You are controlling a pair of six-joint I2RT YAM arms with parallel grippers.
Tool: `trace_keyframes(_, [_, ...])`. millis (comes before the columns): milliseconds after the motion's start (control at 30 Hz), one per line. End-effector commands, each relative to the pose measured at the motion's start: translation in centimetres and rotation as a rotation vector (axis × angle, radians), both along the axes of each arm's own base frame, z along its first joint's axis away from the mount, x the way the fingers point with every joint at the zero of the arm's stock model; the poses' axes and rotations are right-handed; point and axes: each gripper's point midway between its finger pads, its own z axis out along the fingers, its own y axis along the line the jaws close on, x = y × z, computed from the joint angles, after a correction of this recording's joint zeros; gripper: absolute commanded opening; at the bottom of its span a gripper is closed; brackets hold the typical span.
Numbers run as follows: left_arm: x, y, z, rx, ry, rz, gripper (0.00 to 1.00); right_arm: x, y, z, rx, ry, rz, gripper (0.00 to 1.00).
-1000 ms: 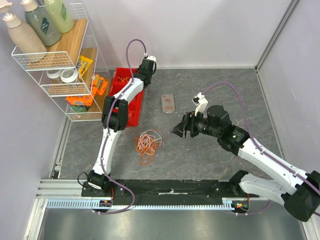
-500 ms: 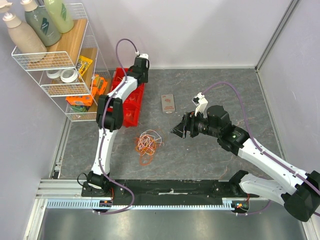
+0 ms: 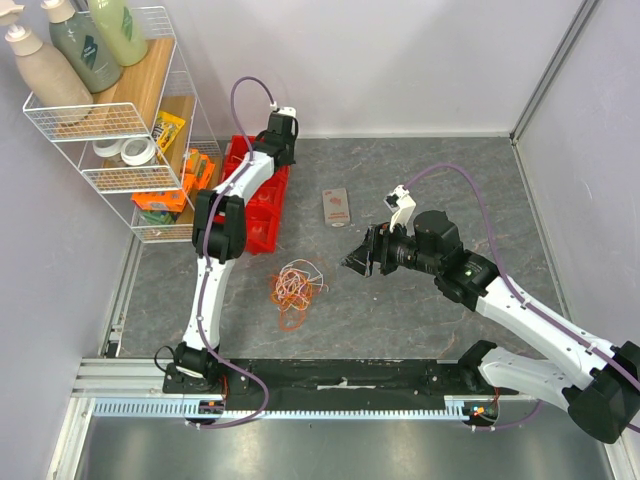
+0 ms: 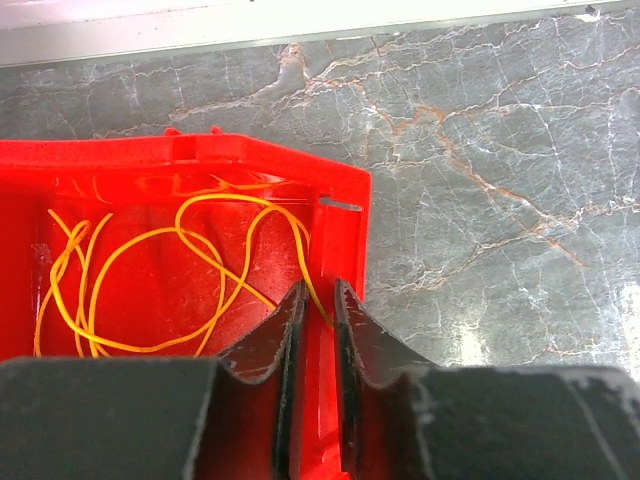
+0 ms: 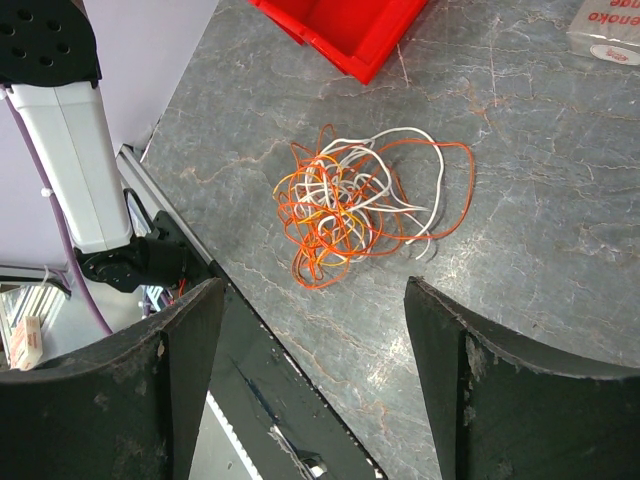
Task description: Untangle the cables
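1. Tangle of cables (image 3: 295,287): orange, white and a few reddish wires are lying knotted in one loose heap on the table (image 3: 450,170), toward its near edge, left of centre. Judged light, limp and springy. The heap will likely drag as a clump, and thin strands may slip from a shallow pinch. Best hold: a single outlying strand, such as the orange loop (image 5: 469,175) arching clear of the heap, not the dense middle.

2. Right gripper (image 5: 320,385): hovering near the heap, jaws standing wide apart, carrying nothing.

3. Packet (image 3: 337,208): lying flat mid-table, well apart from the heap.

4. Red bin (image 4: 200,165): sitting by the left edge, toward the far-left corner. One yellow cable (image 4: 232,198) is lying looped inside it.

5. Left gripper (image 4: 318,295): hanging over one wall of the bin, jaws drawn nearly together. The yellow cable is running up to the tips; whether it is pinched cannot be told.

6. Wire rack (image 3: 100,120): standing at the far-left corner, holding bottles.
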Motion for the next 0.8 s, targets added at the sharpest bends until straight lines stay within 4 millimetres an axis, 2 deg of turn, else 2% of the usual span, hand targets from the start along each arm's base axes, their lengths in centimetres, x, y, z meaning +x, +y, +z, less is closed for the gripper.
trace_keyframes(0, [0.9, -0.4, 3.5, -0.031, -0.072, 0.005, 0.15, 0.3, 0.4, 1.0, 0.035, -0.035, 0.01, 0.8])
trace_keyframes(167, [1.3, -0.4, 6.6, -0.061, -0.138, 0.0, 0.03, 0.2, 0.3, 1.0, 0.035, -0.035, 0.01, 0.8])
trace_keyframes(367, [1.4, -0.2, 10.0, -0.144, -0.2, 0.006, 0.02, 0.2, 0.3, 0.9, 0.035, -0.03, 0.009, 0.8])
trace_keyframes(467, [1.4, 0.7, 11.1, -0.146, -0.218, 0.023, 0.02, 0.2, 0.3, 1.0, 0.034, -0.033, 0.008, 0.8])
trace_keyframes(600, [1.7, 3.1, 10.7, -0.094, -0.224, 0.065, 0.02, 0.2, 0.3, 1.0, 0.037, -0.029, 0.006, 0.8])
trace_keyframes(767, [1.7, 5.4, 8.2, -0.041, -0.181, 0.097, 0.02, 0.3, 0.3, 1.1, 0.039, -0.033, 0.005, 0.8])
